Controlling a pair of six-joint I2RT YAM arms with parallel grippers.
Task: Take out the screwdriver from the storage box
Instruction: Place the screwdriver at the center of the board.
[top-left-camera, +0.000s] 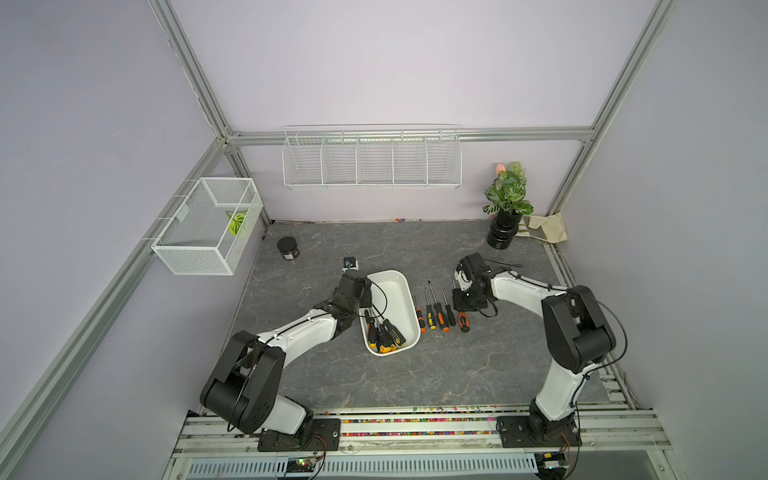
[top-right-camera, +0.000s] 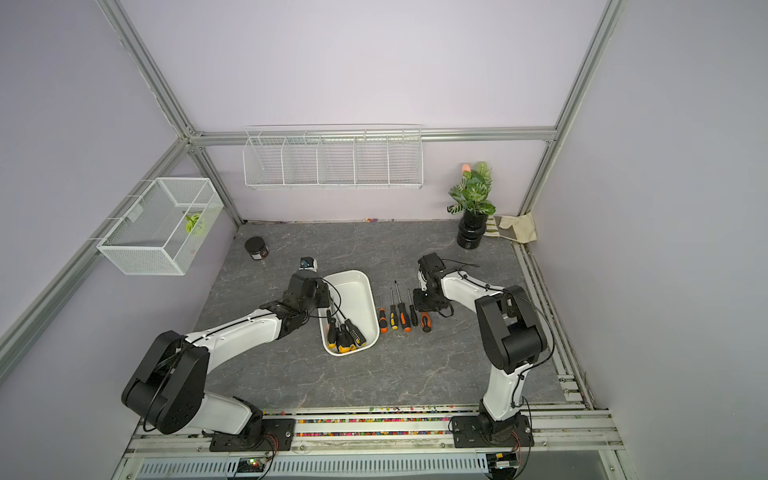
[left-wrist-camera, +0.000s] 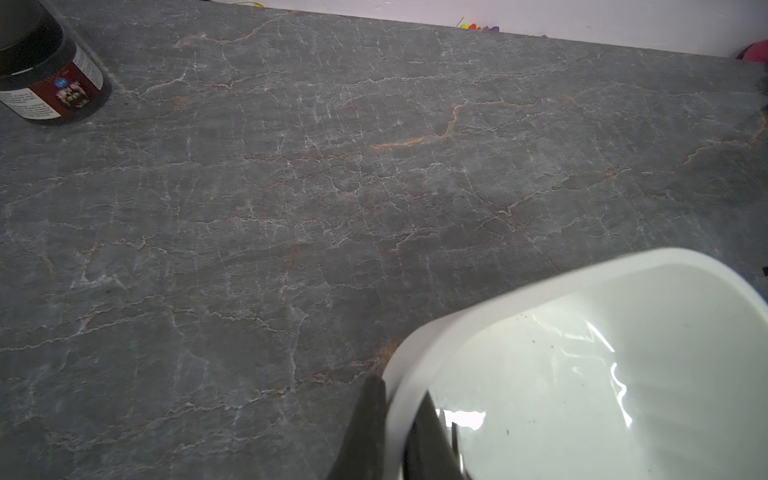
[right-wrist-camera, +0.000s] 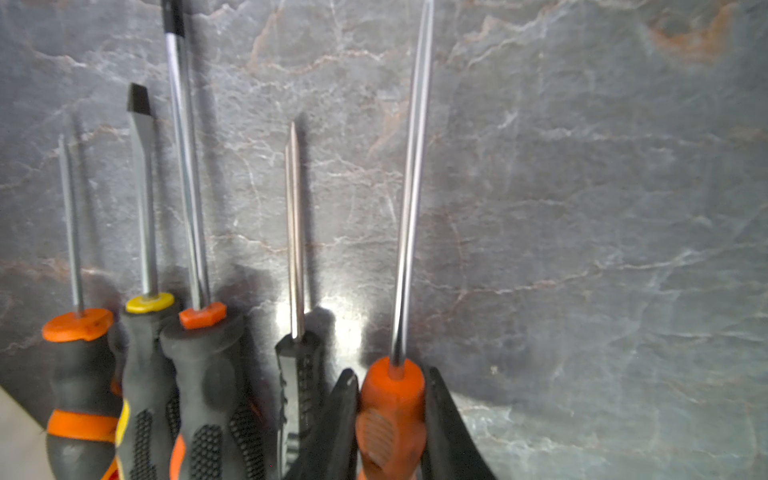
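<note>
The storage box is a white tub at mid-table, and several black-and-yellow screwdrivers are piled at its near end. My left gripper is shut on the box's left rim, one finger outside the wall and one inside. My right gripper is shut on the orange-handled screwdriver. That screwdriver is low over the table at the right end of a row of several screwdrivers, right of the box. Whether it rests on the table I cannot tell.
A black jar stands behind the box to the left. A potted plant and a cloth bag sit at the back right. A wire basket and a wire rack hang on the walls.
</note>
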